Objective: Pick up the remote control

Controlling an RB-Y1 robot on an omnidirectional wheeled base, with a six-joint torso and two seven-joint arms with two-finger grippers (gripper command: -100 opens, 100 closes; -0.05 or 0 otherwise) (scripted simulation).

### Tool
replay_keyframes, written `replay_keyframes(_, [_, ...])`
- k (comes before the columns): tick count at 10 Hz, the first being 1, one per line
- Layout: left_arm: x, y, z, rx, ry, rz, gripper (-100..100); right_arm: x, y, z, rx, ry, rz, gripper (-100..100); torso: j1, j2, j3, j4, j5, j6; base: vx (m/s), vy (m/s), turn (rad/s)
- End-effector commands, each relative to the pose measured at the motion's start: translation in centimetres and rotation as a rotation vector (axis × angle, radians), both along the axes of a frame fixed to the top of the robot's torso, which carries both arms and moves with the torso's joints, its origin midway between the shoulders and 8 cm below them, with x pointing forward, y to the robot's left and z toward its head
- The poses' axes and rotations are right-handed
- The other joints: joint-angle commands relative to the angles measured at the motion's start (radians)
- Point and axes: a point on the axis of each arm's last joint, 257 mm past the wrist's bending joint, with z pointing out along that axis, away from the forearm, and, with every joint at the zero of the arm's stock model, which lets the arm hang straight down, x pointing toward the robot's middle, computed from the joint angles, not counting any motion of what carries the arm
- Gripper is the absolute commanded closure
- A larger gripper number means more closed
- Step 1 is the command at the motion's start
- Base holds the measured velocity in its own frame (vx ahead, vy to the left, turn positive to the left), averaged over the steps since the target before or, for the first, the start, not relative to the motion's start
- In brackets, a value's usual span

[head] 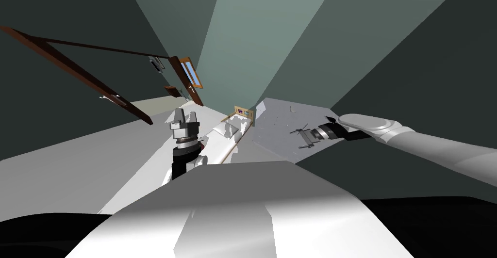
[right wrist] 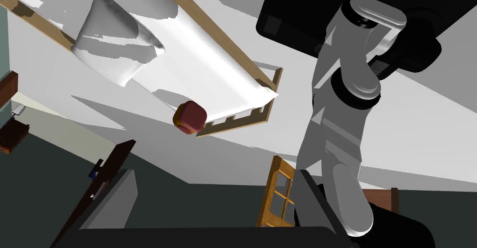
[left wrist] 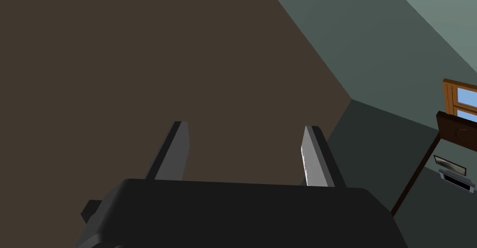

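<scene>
Your left gripper [left wrist: 244, 154] and right gripper [right wrist: 216, 175] hang wide and empty, well off the bed [right wrist: 205, 63]; reach blind and you may seize its pillow [right wrist: 116, 49], not the remote control.

The bed [head: 221, 148] is set straight ahead, running away from the robot. A pillow [right wrist: 114, 49] is laid on the bed, well apart from its railed end. A block [right wrist: 190, 117] is seen at that railed end, by the corner; whether it is set on the bed or just beside it cannot be told. The left gripper [head: 185, 112] is held just left of the bed, the right gripper [head: 297, 138] well to its right. A window [head: 190, 73] is placed beyond the bed, to its left, and a door frame [head: 77, 68] farther left.
</scene>
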Motion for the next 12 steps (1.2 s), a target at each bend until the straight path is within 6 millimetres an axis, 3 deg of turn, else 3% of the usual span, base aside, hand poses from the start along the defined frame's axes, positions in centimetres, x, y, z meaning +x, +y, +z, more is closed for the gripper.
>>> replay_keyframes(1, [0.0,0.0,0.0,0.0,0.0,0.0,0,-0.1,-2.8,0.3,-0.107,-0.013,0.042,-100,0.0,0.0,0.0,0.0,0.0,0.0,0.096,-0.048,0.158])
replay_keyframes(3, [0.0,0.0,0.0,0.0,0.0,0.0,0,-0.1,-3.0,0.3,-0.115,-0.012,0.044,-100,-0.001,-0.001,0.0,0.0,0.0,0.0,0.066,-0.037,0.067])
replay_keyframes(4, [0.0,0.0,0.0,0.0,0.0,0.0,0,-0.2,-5.6,0.8,-0.204,-0.018,0.078,-100,0.0,0.002,0.001,0.0,0.0,0.0,0.083,-0.043,0.194])
replay_keyframes(5, [0.0,0.0,0.0,0.0,0.0,0.0,0,-0.2,-5.6,0.8,-0.204,-0.018,0.078,-100,0.0,0.0,0.0,0.0,0.0,-0.001,0.09,-0.058,0.136])
replay_keyframes(6, [0.0,0.0,0.0,0.0,0.0,0.0,0,-0.4,-8.2,1.4,-0.286,-0.021,0.108,-100,-0.001,0.0,0.0,0.0,0.0,0.0,0.133,-0.068,0.198])
replay_keyframes(8, [0.0,0.0,0.0,0.0,0.0,0.0,0,-0.4,-8.2,1.4,-0.286,-0.022,0.11,-100,-0.002,-0.002,-0.001,-0.001,-0.001,0.0,0.071,-0.057,0.055])
replay_keyframes(10, [0.0,0.0,0.0,0.0,0.0,0.0,0,-0.9,-12.7,2.9,-0.425,-0.017,0.156,-100,-0.001,0.0,0.0,0.0,0.0,-0.001,0.128,-0.103,0.259])
replay_keyframes(11, [0.0,0.0,0.0,0.0,0.0,0.0,0,-1.9,-13.1,2.1,-0.426,0.01,0.16,-100,-0.006,-0.005,-0.003,-0.001,-0.001,-0.001,0.163,-0.136,0.155])
replay_keyframes(12, [0.0,0.0,0.0,0.0,0.0,0.0,0,-1.0,-12.9,2.8,-0.43,-0.019,0.165,-100,-0.006,-0.006,-0.003,-0.001,-0.002,0.0,0.063,-0.044,-0.012])
